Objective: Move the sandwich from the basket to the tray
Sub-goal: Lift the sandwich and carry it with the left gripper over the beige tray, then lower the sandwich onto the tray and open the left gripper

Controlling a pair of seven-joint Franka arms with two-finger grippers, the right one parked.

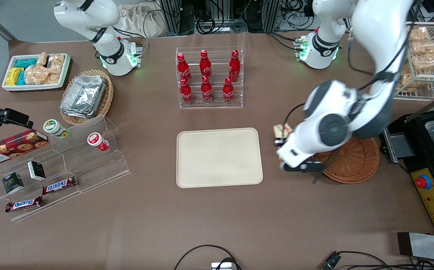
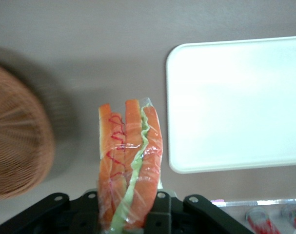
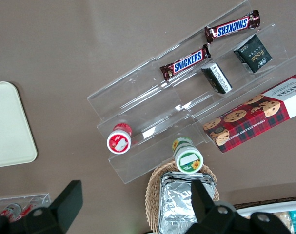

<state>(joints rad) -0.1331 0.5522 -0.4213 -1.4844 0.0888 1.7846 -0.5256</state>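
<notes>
My left gripper [image 1: 280, 137] is shut on the sandwich [image 1: 283, 130], a wrapped wedge with orange and pale green layers. It holds the sandwich above the bare table, between the round reddish-brown basket [image 1: 355, 161] and the cream tray [image 1: 218, 157]. In the left wrist view the sandwich [image 2: 130, 161] stands out from between the black fingers [image 2: 162, 209] of the gripper [image 2: 127, 210]. The basket [image 2: 16, 146] lies to one side of it and the tray [image 2: 240, 102] to the other. The basket looks empty where it shows; the arm covers part of it in the front view.
A clear rack of red bottles [image 1: 209, 77] stands farther from the front camera than the tray. A black machine [image 1: 427, 157] and a wire rack of snacks [image 1: 425, 56] are at the working arm's end. Acrylic snack shelves [image 1: 63, 165] and a foil-container basket [image 1: 85, 95] lie toward the parked arm's end.
</notes>
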